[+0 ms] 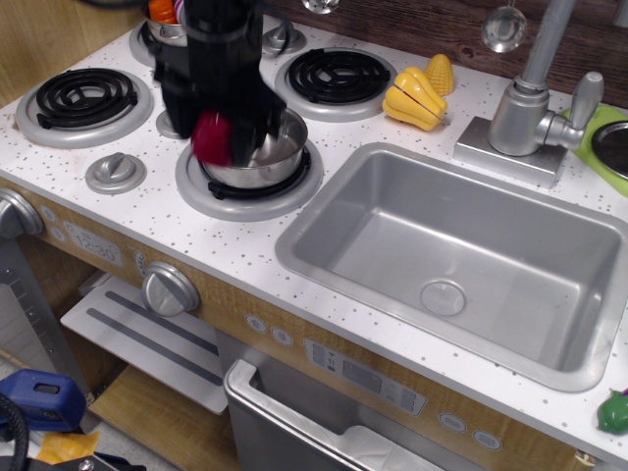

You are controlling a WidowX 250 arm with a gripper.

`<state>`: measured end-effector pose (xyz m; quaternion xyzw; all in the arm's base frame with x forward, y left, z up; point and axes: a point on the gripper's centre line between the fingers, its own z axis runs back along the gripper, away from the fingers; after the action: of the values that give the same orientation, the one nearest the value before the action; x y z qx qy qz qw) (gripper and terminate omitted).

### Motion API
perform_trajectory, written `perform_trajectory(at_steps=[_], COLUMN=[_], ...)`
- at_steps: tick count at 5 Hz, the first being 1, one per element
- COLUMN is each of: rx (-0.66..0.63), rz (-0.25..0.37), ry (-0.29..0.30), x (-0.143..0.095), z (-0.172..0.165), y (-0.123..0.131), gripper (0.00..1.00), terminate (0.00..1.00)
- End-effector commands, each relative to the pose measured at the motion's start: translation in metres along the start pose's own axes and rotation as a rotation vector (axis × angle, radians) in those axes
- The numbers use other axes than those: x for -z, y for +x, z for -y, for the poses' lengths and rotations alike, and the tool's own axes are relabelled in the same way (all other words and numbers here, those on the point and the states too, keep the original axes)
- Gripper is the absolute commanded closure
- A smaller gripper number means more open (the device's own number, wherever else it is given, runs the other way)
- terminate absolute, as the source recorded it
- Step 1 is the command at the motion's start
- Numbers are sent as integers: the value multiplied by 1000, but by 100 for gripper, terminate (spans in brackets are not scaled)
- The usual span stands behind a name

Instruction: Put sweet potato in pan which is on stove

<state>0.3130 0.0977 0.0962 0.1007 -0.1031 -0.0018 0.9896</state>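
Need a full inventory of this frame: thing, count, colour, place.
sweet potato: 1, magenta-red, held in gripper at pan's left rim
pan: 1, steel, on front burner
stove: 1, white speckled, left
coil burners: 4 visible, black
knobs: several, grey
corn and bell pepper toys: 1 each, yellow, behind sink
sink: 1, grey, right
faucet: 1, silver, behind sink
green toy: 1, bottom right edge
blue object: 1, bottom left
gripper: 1, black, blurred, above pan's left side
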Motion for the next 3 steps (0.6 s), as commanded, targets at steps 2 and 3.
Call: perform_trajectory(at_steps=[2,3], rx=[67,67], rz=[58,73], ry=[-77,-111], x=[30,45], z=[-27,-27], y=[40,40], gripper=[100,100], terminate=[0,0])
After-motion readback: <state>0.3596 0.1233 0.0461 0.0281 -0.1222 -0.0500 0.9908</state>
